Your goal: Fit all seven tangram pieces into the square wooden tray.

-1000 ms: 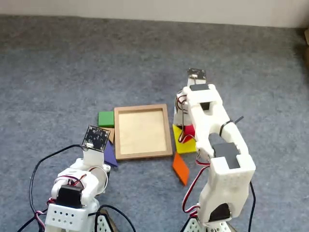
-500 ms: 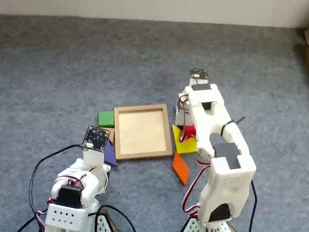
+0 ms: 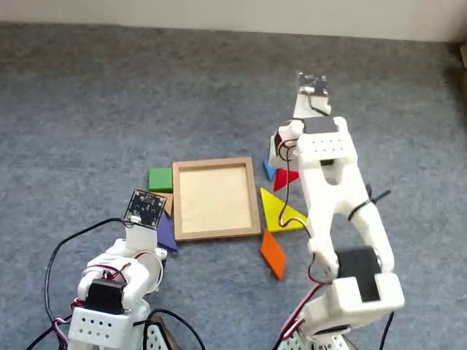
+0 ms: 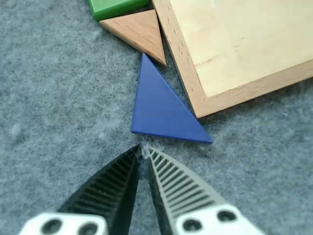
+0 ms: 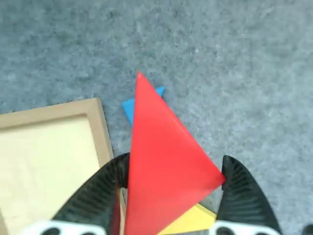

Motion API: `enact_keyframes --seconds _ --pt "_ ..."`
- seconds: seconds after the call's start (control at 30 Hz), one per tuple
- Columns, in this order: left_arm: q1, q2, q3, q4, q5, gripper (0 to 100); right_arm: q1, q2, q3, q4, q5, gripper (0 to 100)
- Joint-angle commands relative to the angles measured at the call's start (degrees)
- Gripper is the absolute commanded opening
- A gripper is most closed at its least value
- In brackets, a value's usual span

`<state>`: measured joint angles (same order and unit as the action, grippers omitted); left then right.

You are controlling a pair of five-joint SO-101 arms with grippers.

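High view first: shows a square pale wooden tray (image 3: 217, 234) at the centre of the frame, flat on grey carpet (image 3: 109, 109). Puts a green square block (image 3: 160, 179) just beside the tray's upper left corner and a dark blue triangle (image 3: 167, 233) at its lower left corner. Right of the tray, lays out a yellow triangle (image 3: 279, 211) just beside the rim and an orange parallelogram (image 3: 273, 254) lower down, near the tray's lower right corner but apart from it. Adds a small light blue triangle (image 3: 269, 172) near the upper right corner. Sets a red triangle (image 3: 286, 177) immediately right of the light blue one, tucked under the white right arm (image 3: 336, 189). Keeps all of these pieces outside the tray.

Right wrist view: catches the right gripper (image 5: 173, 169) clenched on the red triangle, with black jaws pressing it from two sides. Overlaps the red piece on both the yellow and the light blue triangles. Shows it lifted clear of them.

Left wrist view: has the left gripper (image 4: 143, 152) closed on nothing, tips together, just beside one edge of the dark blue triangle. Shows a tan wooden triangle (image 4: 139, 32) between the green block and the blue piece, alongside the tray's rim, its nearest corner close to the blue triangle's tip.
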<state>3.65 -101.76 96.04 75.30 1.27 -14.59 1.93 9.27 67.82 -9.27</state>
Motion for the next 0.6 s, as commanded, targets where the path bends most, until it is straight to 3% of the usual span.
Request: enact_keyframes --seconds 0.0,0.3,0.5,0.57 --pt "-0.22 -2.42 1.1 0.26 -0.35 1 -4.88 -6.64 -1.45 3.03 0.62 15.7" --pt "-0.22 -2.42 1.1 0.26 -0.35 1 -19.91 -3.12 -1.36 1.27 -3.87 15.7" --pt "-0.22 -2.42 1.1 0.26 -0.35 1 -24.13 4.26 -1.45 -4.7 -7.38 16.5" --pt "-0.22 -2.42 1.1 0.26 -0.35 1 -24.75 5.67 -1.54 -4.09 -8.26 20.8"
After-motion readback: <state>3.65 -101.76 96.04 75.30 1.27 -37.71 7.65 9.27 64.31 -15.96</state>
